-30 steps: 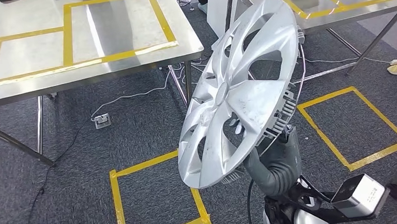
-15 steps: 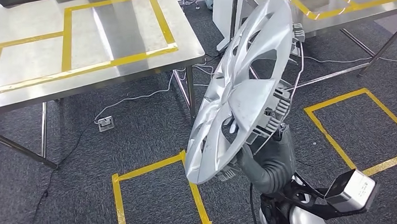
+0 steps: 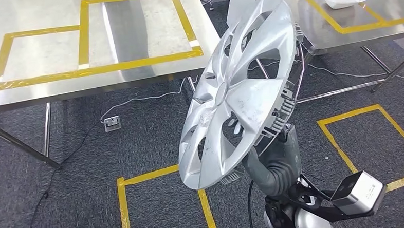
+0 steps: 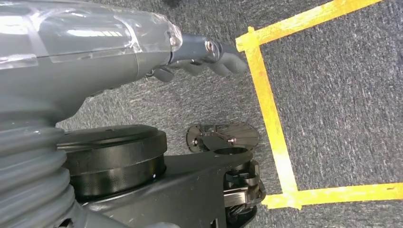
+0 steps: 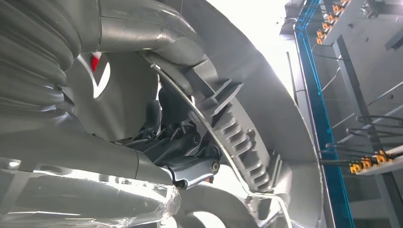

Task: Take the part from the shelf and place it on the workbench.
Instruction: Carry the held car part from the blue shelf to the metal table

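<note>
Above the right hand stands the big silver wheel cover, tilted on its edge; the hand holds its lower rim from behind. Down low, the left hand hangs empty over the carpet, fingers loosely curled. Farther off stands the shiny workbench.

Head view looks down at floor; wrist views sit close behind hands.

Wheel cover hides most of the right hand; steel surface cut off upper left
</note>
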### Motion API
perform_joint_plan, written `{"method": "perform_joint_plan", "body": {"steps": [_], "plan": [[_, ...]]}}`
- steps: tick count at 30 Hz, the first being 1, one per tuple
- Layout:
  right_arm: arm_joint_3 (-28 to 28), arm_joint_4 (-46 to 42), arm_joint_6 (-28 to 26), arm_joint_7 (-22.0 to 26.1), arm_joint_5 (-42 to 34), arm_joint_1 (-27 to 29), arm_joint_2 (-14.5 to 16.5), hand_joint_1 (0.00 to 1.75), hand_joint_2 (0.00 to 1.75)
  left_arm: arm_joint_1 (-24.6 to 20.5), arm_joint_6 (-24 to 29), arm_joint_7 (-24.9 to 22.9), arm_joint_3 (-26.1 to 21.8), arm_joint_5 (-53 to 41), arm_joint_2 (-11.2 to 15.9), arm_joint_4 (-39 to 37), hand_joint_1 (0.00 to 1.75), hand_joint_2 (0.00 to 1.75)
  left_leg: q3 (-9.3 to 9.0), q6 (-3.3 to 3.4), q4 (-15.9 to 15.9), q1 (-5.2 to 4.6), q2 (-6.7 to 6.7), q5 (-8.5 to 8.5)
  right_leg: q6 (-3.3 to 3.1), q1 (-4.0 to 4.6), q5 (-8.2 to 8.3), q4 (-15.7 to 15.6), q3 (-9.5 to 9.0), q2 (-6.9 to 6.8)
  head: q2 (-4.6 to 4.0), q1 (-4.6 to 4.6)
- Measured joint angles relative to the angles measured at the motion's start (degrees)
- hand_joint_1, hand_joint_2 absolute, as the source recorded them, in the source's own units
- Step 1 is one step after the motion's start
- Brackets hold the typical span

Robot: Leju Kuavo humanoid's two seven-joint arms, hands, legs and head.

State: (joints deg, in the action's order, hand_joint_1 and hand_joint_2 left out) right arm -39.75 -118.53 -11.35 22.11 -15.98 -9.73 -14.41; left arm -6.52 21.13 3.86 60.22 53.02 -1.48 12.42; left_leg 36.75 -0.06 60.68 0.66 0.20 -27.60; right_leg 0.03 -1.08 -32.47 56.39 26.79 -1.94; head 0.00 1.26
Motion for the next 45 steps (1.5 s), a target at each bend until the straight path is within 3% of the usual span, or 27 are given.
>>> {"method": "perform_joint_plan", "body": {"steps": [5, 10, 15, 18, 22, 24, 25, 28, 29, 30, 32, 34, 36, 37, 38, 40, 42, 44, 45], "plan": [[0.0, 0.0, 0.0, 0.0, 0.0, -0.4, 0.0, 1.75, 1.75, 0.0, 0.0, 0.0, 0.0, 0.0, 0.0, 0.0, 0.00, 1.75, 0.02, 0.48, 0.0, -0.18, -0.16, -0.19, -0.33, -0.01, 0.28, 0.0, -0.06, 0.02, 0.00, 1.22], [0.0, 0.0, 0.0, 0.0, 0.0, -0.4, 0.0, 1.75, 1.75, 0.0, 0.0, 0.0, 0.0, 0.0, 0.1, 0.0, 0.00, 1.75, -0.04, 0.97, 0.0, -0.50, 0.13, -0.14, -0.39, -0.08, 0.01, -0.5, -0.17, 0.02, 0.00, 1.37], [0.0, 0.0, 0.0, 0.0, 0.0, -0.4, 0.0, 1.75, 1.75, 0.0, 0.1, 0.0, 0.0, 0.0, 0.2, 0.0, 0.00, 1.75, -0.13, 1.15, 0.0, -0.61, 0.30, 0.05, 2.27, -0.39, 0.10, -0.6, -0.16, 0.08, 0.00, 1.29], [0.0, 0.0, 0.0, 0.0, 0.0, -0.4, 0.0, 1.75, 1.75, 0.0, 0.1, 0.0, 0.0, 0.0, 0.2, 0.0, 0.00, 1.75, -0.19, 1.04, 0.0, -0.58, 0.28, 0.18, 2.60, -0.40, 0.12, -0.5, -0.16, 0.07, 0.00, 1.17], [0.0, 0.0, 0.0, 0.0, 0.3, -0.4, 0.0, 1.75, 1.75, 0.0, 0.1, -0.1, 0.0, 0.0, 0.3, 0.0, 0.00, 1.75, -0.25, 1.48, 0.0, -0.82, 0.07, 0.04, 3.52, -0.51, 0.23, -0.9, -0.40, -0.20, 0.00, 0.75], [0.0, -0.1, -0.1, 0.0, 0.5, -0.5, 0.0, 1.75, 1.75, -0.1, 0.1, -0.1, 0.0, 0.1, 0.4, 0.0, 0.00, 1.75, -0.77, 1.78, -1.0, -0.52, -0.19, 0.39, 3.68, -0.46, -0.60, 0.1, -0.14, -0.03, 0.00, 0.56], [0.0, -0.1, -0.1, 0.0, 0.5, -0.5, 0.0, 1.75, 1.75, -0.1, 0.1, -0.1, 0.0, 0.1, 0.4, 0.0, 0.00, 1.75, -1.09, 1.95, -1.4, -0.35, -0.35, 0.58, 3.68, -0.43, -1.81, 2.2, 0.81, 0.36, 0.00, 0.67], [0.0, -0.2, -0.1, 0.0, 0.6, -0.3, 0.0, 1.75, 1.75, -0.1, 0.1, -0.1, 0.0, 0.1, 0.5, 0.0, 0.00, 1.75, -1.49, 2.06, -1.7, -0.30, -1.02, 0.63, 3.47, -0.41, -6.52, 13.6, 7.15, 1.48, 0.00, 1.24], [0.0, -0.1, -0.1, 0.0, 0.6, -0.2, 0.0, 1.75, 1.75, -0.1, 0.1, -0.1, 0.0, 0.1, 0.5, 0.0, 0.00, 1.75, -1.62, 1.99, -1.7, -0.32, -1.43, 0.55, 3.37, -0.42, -6.65, 16.0, 8.80, 1.57, 0.00, 1.29], [0.0, -0.1, -0.2, 0.0, 0.6, -0.2, 0.0, 1.75, 1.75, -0.1, 0.1, -0.1, 0.0, 0.1, 0.5, 0.0, 0.00, 1.75, -1.80, 1.85, -1.7, -0.33, -1.94, 0.45, 3.23, -0.43, -5.46, 16.2, 9.44, 1.65, 0.00, 1.32], [0.0, 0.0, -0.2, -0.1, 0.6, -0.1, -0.1, 1.75, 1.75, -0.1, 0.1, -0.1, 0.0, 0.1, 0.5, 0.0, 0.00, 1.75, -2.32, 1.46, -1.7, -0.27, -3.19, 0.22, 2.80, -0.48, -0.40, 10.6, 7.88, 2.45, 0.00, 1.39], [0.1, 0.0, -0.3, -0.1, 0.8, -0.1, -0.1, 1.75, 1.75, -0.2, 0.1, -0.2, 0.0, 0.1, 0.4, 0.0, 0.00, 1.75, -2.47, 0.82, -1.6, -0.27, -4.46, 0.09, 2.25, -0.57, 2.95, 4.0, 5.42, 4.80, 0.00, 1.28], [0.1, 0.0, -0.4, -0.2, 1.0, -0.1, -0.1, 1.75, 1.75, -0.3, 0.1, -0.2, 0.0, 0.1, 0.4, 0.0, 0.00, 1.75, -2.08, -0.08, -1.6, -0.02, -5.70, 0.31, 1.72, -0.46, 3.11, 1.7, 4.43, 5.90, 0.00, 1.20], [0.1, -0.1, -0.4, -0.2, 1.0, -0.1, -0.1, 1.75, 1.75, -0.3, 0.1, -0.2, 0.0, 0.1, 0.4, 0.0, 0.00, 1.75, -1.89, -0.54, -1.7, 0.14, -6.38, 0.50, 1.42, -0.36, 3.07, 1.4, 4.29, 5.33, 0.00, 1.18], [0.1, 0.0, -0.4, -0.3, 1.0, -0.1, -0.1, 1.75, 1.75, -0.2, 0.1, -0.2, 0.0, 0.1, 0.4, 0.0, 0.00, 1.75, -1.74, -0.92, -1.8, 0.22, -6.21, 0.51, 1.06, -0.34, 3.19, 1.2, 4.18, 4.63, 0.00, 1.19], [0.2, -0.1, -0.5, -0.3, 1.0, -0.2, 0.0, 1.75, 1.75, -0.2, 0.1, -0.3, 0.0, 0.1, 0.4, 0.0, 0.00, 1.75, -0.59, -1.48, 0.3, -0.01, -3.24, -0.97, 0.36, -0.36, 3.46, 0.6, 3.80, 3.23, 0.00, 0.70], [0.2, -0.2, -0.5, -0.3, 1.0, -0.1, 0.0, 1.75, 1.75, -0.2, 0.1, -0.2, 0.0, 0.1, 0.5, 0.0, 0.00, 1.75, 2.66, -1.83, 6.7, -0.07, -0.13, -4.30, -0.01, -0.25, 3.45, 0.3, 3.60, 2.02, 0.00, -0.07], [0.2, -0.1, -0.5, -0.3, 1.0, -0.1, 0.0, 1.75, 1.75, -0.2, 0.1, -0.2, 0.0, 0.1, 0.5, 0.0, 0.00, 1.75, 5.90, -2.12, 12.7, 0.14, 0.07, -6.15, -0.16, -0.14, 3.30, 0.4, 3.56, 1.03, 0.00, -0.64], [0.2, -0.1, -0.5, -0.3, 1.0, -0.1, 0.0, 1.75, 1.75, -0.2, 0.0, -0.2, 0.0, 0.1, 0.5, 0.0, 0.00, 1.75, 6.26, -2.22, 13.2, 0.23, 0.03, -5.49, -0.15, -0.12, 3.17, 0.4, 3.49, 0.67, 0.00, -0.86]]}}
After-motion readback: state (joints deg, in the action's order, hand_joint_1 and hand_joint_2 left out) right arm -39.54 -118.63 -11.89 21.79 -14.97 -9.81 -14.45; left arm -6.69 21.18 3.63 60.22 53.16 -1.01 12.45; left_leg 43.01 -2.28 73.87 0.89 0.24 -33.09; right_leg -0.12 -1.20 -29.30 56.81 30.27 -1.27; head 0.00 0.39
